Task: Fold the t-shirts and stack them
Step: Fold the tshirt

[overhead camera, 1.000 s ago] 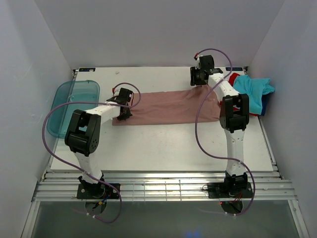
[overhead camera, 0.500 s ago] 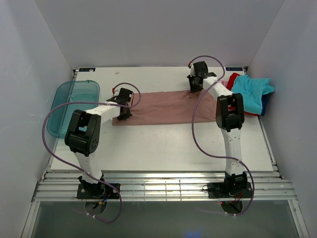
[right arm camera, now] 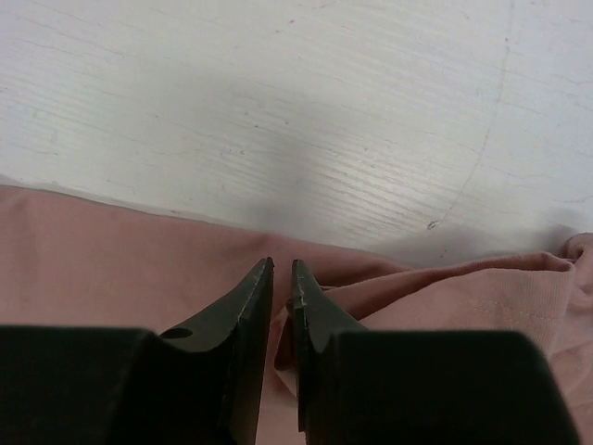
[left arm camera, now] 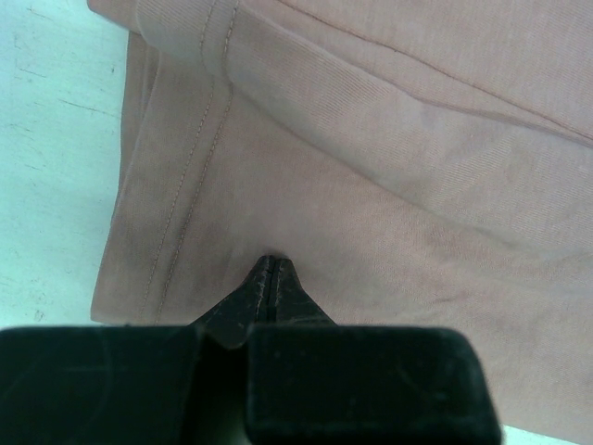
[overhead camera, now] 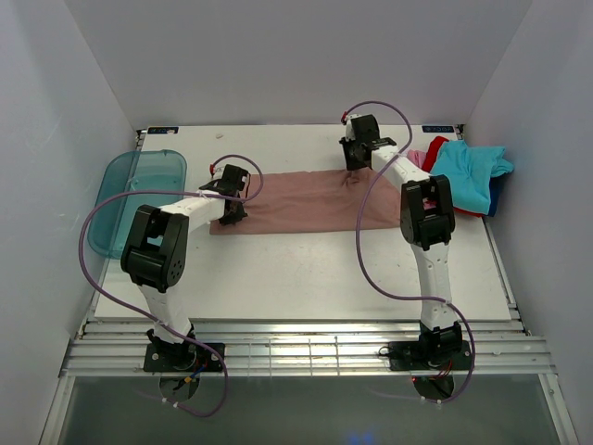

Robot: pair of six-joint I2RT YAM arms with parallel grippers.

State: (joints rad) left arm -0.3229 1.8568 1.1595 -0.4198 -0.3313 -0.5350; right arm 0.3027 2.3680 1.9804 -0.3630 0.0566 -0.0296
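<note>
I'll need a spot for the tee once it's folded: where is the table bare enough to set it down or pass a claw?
Widest bare patch: the near strip of table between the pink t-shirt and the arm bases. A narrower strip lies between shirt and back wall. Crowded: far-right corner, shirt pile; left edge, teal tray.

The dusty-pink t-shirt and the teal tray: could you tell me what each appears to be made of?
The dusty-pink t-shirt: soft knit cloth, probably cotton jersey, matte; fine ribbing, a stitched hem and limp folds show. The teal tray: likely hard plastic, smooth and translucent; the table shows through it.
</note>
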